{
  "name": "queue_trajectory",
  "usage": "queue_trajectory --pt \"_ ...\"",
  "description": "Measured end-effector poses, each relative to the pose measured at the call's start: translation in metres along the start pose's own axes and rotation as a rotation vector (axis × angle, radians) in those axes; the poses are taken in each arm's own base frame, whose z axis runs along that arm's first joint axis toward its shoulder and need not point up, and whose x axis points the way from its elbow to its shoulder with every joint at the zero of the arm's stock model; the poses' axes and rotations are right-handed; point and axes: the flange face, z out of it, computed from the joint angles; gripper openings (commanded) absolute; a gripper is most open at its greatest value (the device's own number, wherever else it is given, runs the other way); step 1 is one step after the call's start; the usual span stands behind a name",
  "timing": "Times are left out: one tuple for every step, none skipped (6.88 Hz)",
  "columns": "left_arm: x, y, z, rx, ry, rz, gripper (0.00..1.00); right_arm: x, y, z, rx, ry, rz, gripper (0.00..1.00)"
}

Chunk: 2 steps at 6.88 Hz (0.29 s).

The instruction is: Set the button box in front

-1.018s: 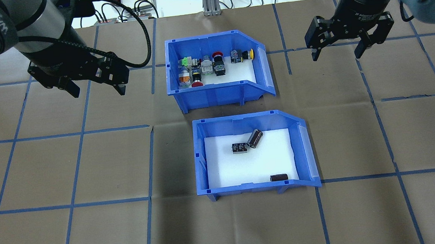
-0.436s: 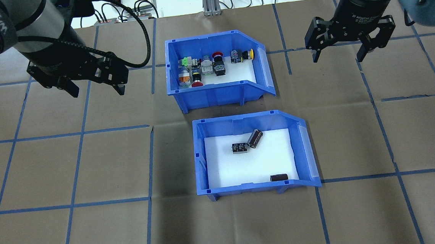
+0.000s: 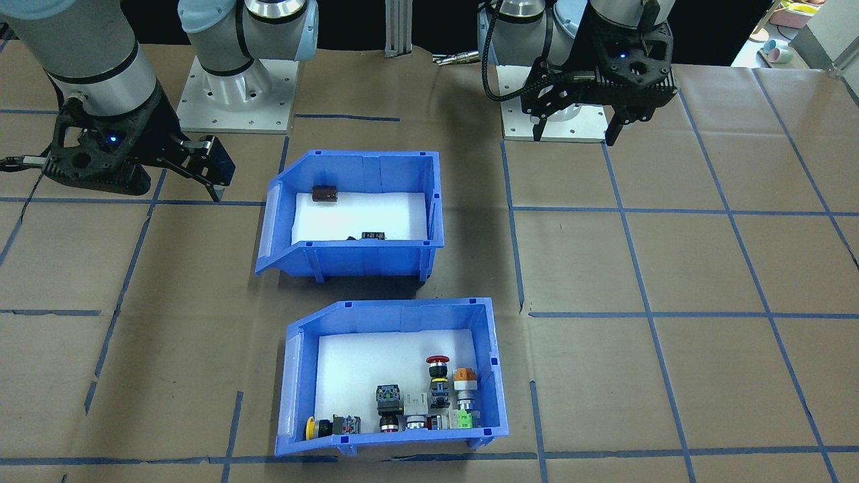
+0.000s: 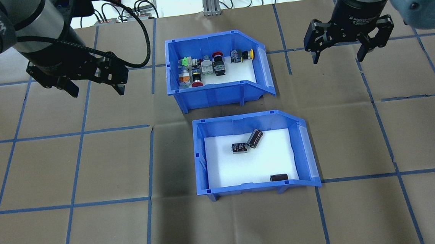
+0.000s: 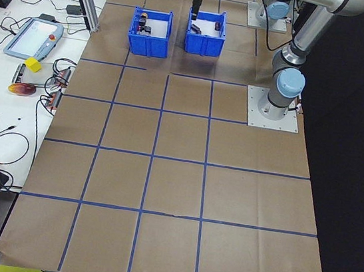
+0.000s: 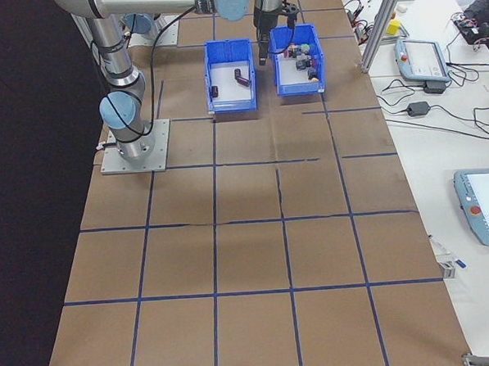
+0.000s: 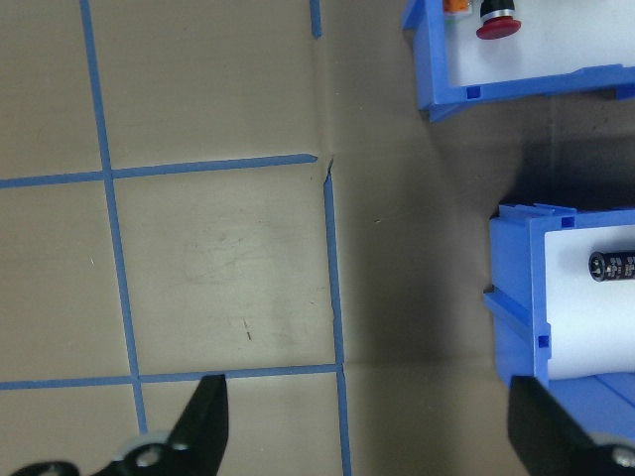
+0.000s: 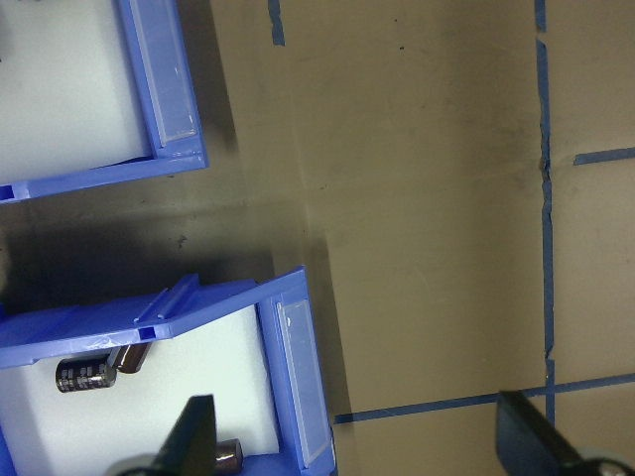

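From overhead, the button box (image 4: 217,70) sat on the table between my left gripper (image 4: 94,86) and right gripper (image 4: 339,54), both spread open and empty. Its long axis ran across, sloped end toward my right. The front view showed the second bin (image 3: 352,218) nearer my base.

Six views, both bins shared

Brown paper (image 4: 90,165) crossed by blue tape lines (image 4: 74,204) covered the table. Beyond its far edge stood a white bench (image 5: 12,97) strewn with cables (image 4: 125,9).
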Motion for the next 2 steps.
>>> queue_trajectory --pt "0.0 0.0001 0.0001 0.0 0.0 0.0 0.99 -0.0002 -0.0002 0.0006 -0.001 0.001 -0.001 1.0" --pt "0.0 0.0002 0.0005 -0.001 0.0 0.0 0.99 -0.0002 -0.0007 0.0013 -0.001 0.002 -0.004 1.0"
